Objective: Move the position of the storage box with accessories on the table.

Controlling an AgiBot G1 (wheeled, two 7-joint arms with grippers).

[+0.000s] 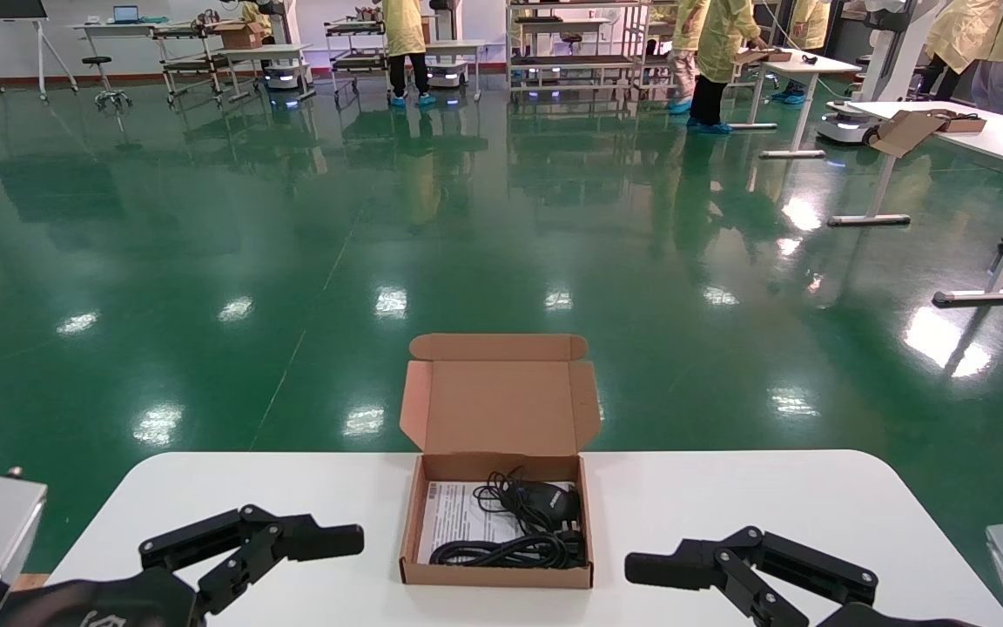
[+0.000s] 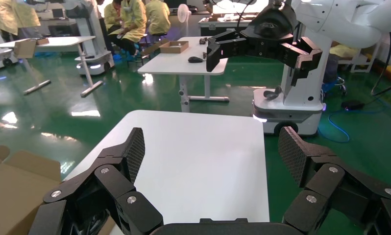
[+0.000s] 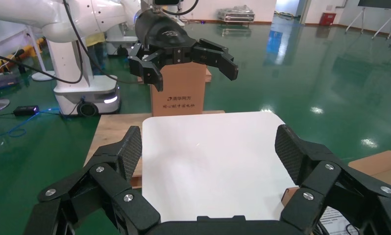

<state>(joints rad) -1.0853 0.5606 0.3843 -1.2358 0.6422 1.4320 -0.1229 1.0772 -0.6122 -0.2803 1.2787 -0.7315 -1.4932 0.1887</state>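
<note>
Storage box (image 1: 496, 531) between both end effectors

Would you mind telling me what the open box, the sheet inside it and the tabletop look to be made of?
The box looks like plain brown cardboard, matte, with creased fold lines and flaps on its raised lid. The sheet appears to be white printed paper, lying flat under the black cables. The tabletop is smooth, white and faintly glossy, probably laminate or painted board; the pictures cannot settle which.
</note>
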